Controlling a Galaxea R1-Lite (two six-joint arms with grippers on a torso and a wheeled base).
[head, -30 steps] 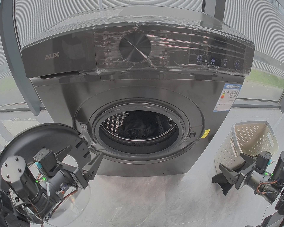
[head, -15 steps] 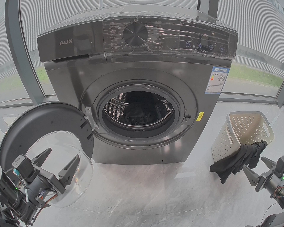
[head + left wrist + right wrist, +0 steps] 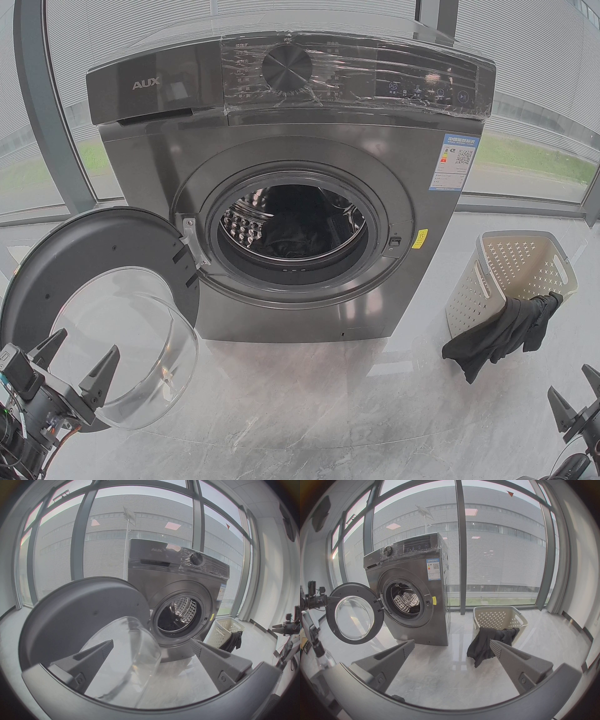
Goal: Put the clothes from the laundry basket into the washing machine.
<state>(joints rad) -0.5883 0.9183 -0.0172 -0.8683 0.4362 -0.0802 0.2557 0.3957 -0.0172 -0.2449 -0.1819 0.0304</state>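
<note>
Grey floor (image 3: 300, 400), black garment (image 3: 500, 331) over rim of laundry basket (image 3: 465, 294)

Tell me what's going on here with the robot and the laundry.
A robot is loading a washing machine, whose door is swung open. One dark garment lies in the drum; another black garment hangs over the rim of the laundry basket onto the floor. The left pincer and right pincer are both open, holding nothing.
</note>
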